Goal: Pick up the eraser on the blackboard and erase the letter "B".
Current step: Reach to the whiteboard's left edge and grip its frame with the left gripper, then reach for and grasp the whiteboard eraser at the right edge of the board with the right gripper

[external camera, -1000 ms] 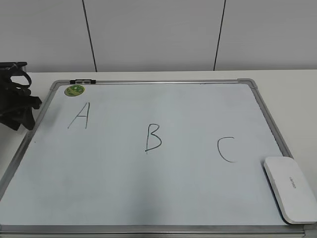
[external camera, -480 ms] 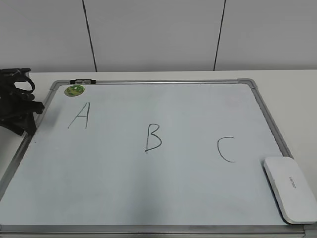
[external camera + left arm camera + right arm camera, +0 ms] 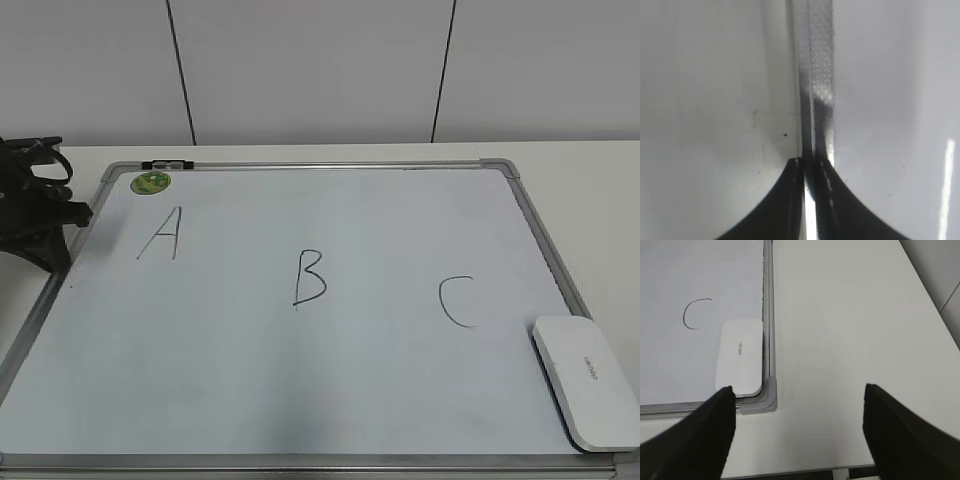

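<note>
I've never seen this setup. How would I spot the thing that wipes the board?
Find the blackboard, which is really a big white board with a silver frame lying flat on the table. Follow its written row past the letter "B" to the C. Just beyond, in the near right corner, lies the eraser: the only solid white block, with small grey lettering.

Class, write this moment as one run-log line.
eraser: untouched, board's near-right corner | letter "B": intact | right gripper: open, above table | left gripper: shut on blackboard frame

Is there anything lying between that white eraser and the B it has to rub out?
Nothing visible. Only bare blackboard and the letter C drawn on it lie between the eraser and the letter B.
</note>
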Controlling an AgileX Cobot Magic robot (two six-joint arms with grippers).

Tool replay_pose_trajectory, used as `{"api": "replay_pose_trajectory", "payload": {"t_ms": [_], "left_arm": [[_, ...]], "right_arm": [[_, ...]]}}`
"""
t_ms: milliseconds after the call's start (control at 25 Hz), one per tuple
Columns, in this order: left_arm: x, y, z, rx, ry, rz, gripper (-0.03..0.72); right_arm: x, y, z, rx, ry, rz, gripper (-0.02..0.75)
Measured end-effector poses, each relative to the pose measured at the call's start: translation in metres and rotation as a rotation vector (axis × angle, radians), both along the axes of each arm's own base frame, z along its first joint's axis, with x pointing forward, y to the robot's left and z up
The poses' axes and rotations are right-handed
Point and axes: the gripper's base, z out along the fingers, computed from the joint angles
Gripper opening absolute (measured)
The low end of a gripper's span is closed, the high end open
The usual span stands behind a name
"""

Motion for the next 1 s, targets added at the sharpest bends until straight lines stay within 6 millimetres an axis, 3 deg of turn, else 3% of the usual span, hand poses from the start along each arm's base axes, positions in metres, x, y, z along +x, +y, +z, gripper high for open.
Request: {"api": "replay_pose_trajectory", "payload": {"t_ms": [200, 400, 640, 800, 1000], "left_arm": [[0.000, 0.000, 0.000, 0.000, 0.002, 0.000, 0.027], [0.000, 0.000, 0.000, 0.000, 0.002, 0.000, 0.027], [0.000, 0.000, 0.000, 0.000, 0.002, 0.000, 0.027], [0.000, 0.000, 0.000, 0.000, 0.003, 0.000, 0.027], [0.000, 0.000, 0.000, 0.000, 0.003, 0.000, 0.027]], "right_arm": [[-0.001, 0.003, 0.003, 0.031, -0.013, 0.023, 0.587], [0.005, 0.009, 0.022, 0.027, 0.009, 0.098, 0.587], [0.041, 0.014, 0.035, 0.057, 0.153, 0.153, 0.587], [0.064, 0.014, 0.031, 0.076, 0.255, 0.155, 0.615], [0.093, 0.016, 0.021, 0.105, 0.399, 0.176, 0.594]]}}
